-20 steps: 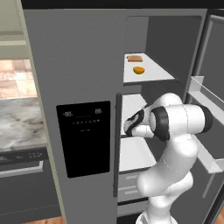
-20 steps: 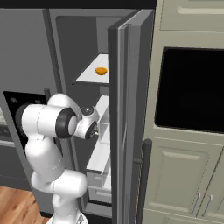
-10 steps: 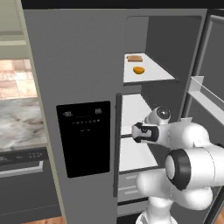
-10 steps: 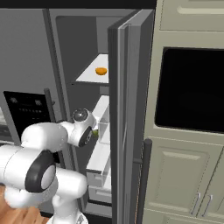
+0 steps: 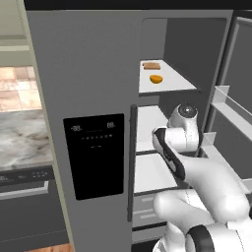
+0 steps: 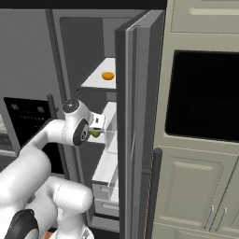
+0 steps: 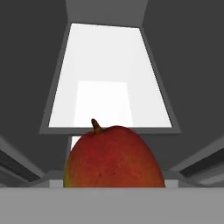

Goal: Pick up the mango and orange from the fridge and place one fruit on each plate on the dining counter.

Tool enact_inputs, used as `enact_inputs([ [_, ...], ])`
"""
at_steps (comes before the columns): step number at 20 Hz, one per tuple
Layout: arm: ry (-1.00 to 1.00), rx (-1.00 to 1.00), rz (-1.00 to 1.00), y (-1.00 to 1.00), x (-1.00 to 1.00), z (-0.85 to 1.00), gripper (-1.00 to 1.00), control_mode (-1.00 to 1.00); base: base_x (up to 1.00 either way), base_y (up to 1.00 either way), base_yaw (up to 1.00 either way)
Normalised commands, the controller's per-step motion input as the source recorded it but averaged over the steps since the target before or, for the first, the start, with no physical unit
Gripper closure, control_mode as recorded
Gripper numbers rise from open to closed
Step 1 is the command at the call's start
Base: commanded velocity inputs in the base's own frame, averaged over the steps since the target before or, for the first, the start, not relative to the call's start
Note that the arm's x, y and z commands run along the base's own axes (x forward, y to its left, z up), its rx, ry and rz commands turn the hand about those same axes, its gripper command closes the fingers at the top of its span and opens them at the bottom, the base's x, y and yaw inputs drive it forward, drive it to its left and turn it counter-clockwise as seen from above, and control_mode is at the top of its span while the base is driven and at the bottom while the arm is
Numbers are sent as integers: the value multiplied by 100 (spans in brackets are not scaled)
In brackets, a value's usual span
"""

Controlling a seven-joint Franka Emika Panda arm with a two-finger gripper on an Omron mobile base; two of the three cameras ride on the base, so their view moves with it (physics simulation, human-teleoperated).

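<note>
The mango (image 7: 114, 157), red with a yellow-green edge and a short stem, fills the bottom of the hand view right in front of the camera, hanging in front of the white inner shelves. In the right base view my gripper (image 6: 99, 129) is at the middle shelf of the open fridge (image 5: 88, 74), shut on the mango (image 6: 96, 133). The fingertips show at either side of the fruit. The orange (image 5: 156, 78) lies on the upper shelf, and shows there as the orange (image 6: 108, 75) from the other side.
The open fridge door (image 6: 137, 116) stands close to the right of my hand, with door bins (image 5: 231, 106) on its inner side. A brown flat item (image 5: 151, 65) lies behind the orange. A black dispenser panel (image 5: 96, 155) is on the shut door. A wall oven (image 6: 203, 98) is at the right.
The arm has folded and its elbow has swung down toward the cameras. The hand has stayed at the middle shelf with the mango in it.
</note>
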Motion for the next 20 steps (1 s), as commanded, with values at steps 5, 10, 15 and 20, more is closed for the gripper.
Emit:
enact_inputs([
  [5,4,5,0,0,-79,49,100,-100,0,0,0],
  [10,0,4,0,1,-94,35,100,-100,0,0,0],
  [15,-3,0,0,10,-91,15,100,-100,0,0,0],
  [20,-4,0,0,27,-80,26,100,-100,0,0,0],
])
